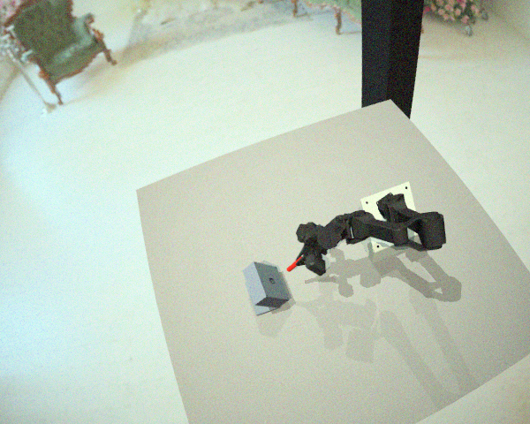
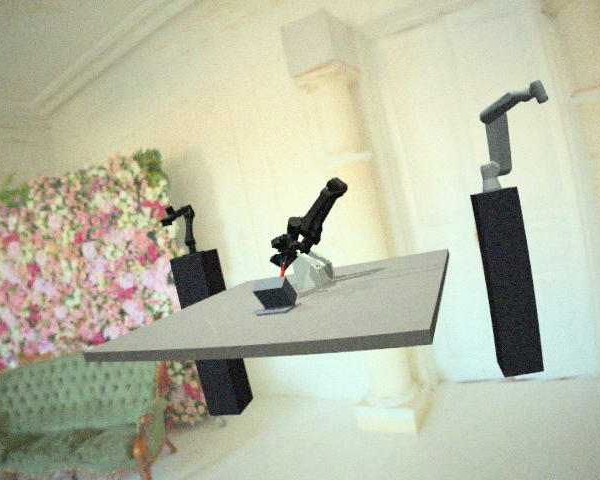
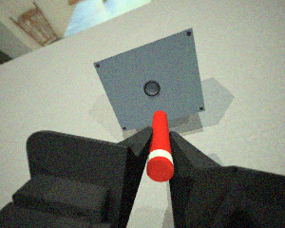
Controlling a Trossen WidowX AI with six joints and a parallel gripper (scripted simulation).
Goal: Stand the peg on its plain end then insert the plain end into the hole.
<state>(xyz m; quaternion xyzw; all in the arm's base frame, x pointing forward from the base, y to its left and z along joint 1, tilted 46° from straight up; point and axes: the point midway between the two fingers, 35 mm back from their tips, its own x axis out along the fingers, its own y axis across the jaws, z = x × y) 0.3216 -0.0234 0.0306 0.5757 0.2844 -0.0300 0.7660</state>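
My gripper (image 3: 160,134) (image 1: 306,258) (image 2: 283,258) is shut on the red peg (image 3: 160,142) (image 1: 294,263) (image 2: 282,269). The white band is at the peg's near end, by the camera, and the plain end points away toward the sloped grey panel (image 3: 171,62) (image 1: 266,283) (image 2: 274,292). In the wrist view the plain tip sits just below the panel's round hole (image 3: 152,87) (image 1: 271,279), a short way off the face. The peg is held in the air above the table (image 1: 238,360), tilted down toward the panel.
The arm's white base plate (image 1: 373,203) lies behind the gripper at the table's right. Dark pillars (image 1: 389,49) (image 2: 507,279) stand beyond the table edges. Another dark pillar (image 2: 197,276) with a small arm stands behind the table.
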